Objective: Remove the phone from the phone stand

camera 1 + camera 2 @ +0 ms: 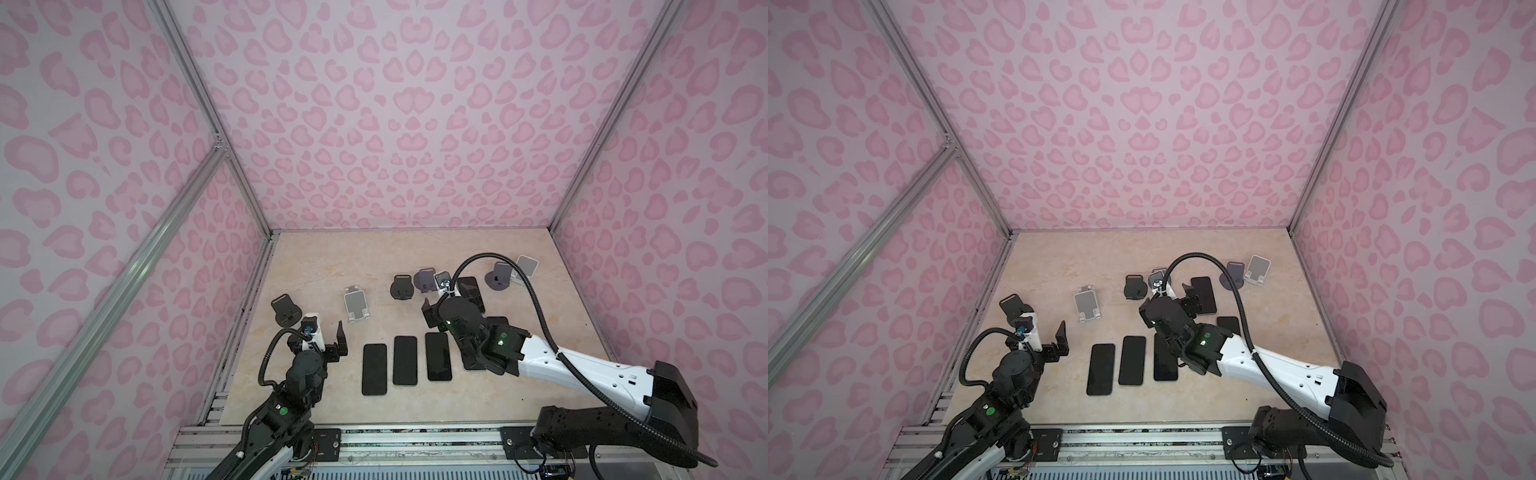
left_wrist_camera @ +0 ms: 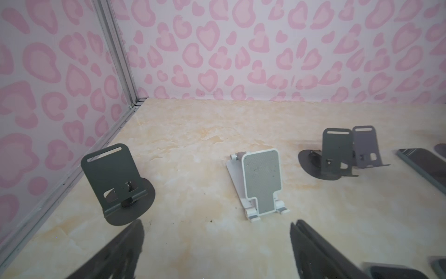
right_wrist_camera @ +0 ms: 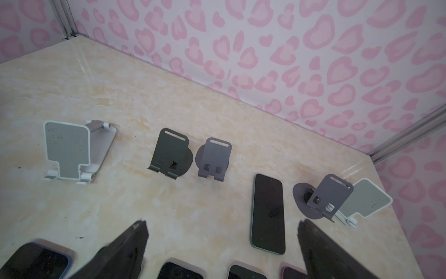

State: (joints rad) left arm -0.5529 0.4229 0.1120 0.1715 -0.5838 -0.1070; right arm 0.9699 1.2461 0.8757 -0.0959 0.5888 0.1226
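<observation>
1. My right gripper (image 3: 222,222) is spread wide with nothing between the fingers. It just hangs over the table (image 3: 144,96).
2. Same deal on the other side. My left gripper (image 2: 217,223) is wide open and empty, facing the dark stand (image 2: 113,178) and the white stand (image 2: 261,181).
3. Every stand I can see is bare, so I'd call the phone already off. My guess is it's the lone phone (image 3: 268,212), lying flat and screen up on the table. It sits between the grey stand (image 3: 213,157) and the purple-grey stand (image 3: 330,193), near both and touching neither as far as I can tell. No idea which stand it belongs to.
4. Biggest worry is the row of phones (image 1: 405,359), which sits right under my right wrist and forearm in both top views. If I pull that arm back low, I'd drag across them and shove the whole row out of line.
5. One right finger hangs well clear of the lone phone's near end and of the purple-grey stand. A lazy sideways swing down low could skate the phone across the slick-looking table or clip the stand, which looks like thin bent sheet and probably tips easily.
6. My right arm's cable (image 1: 492,253) loops up over the back stands. A sharp wrist turn might drop that loop onto one and pull it along.
7. The left side looks low risk as long as I don't lunge forward into the white stand.
</observation>
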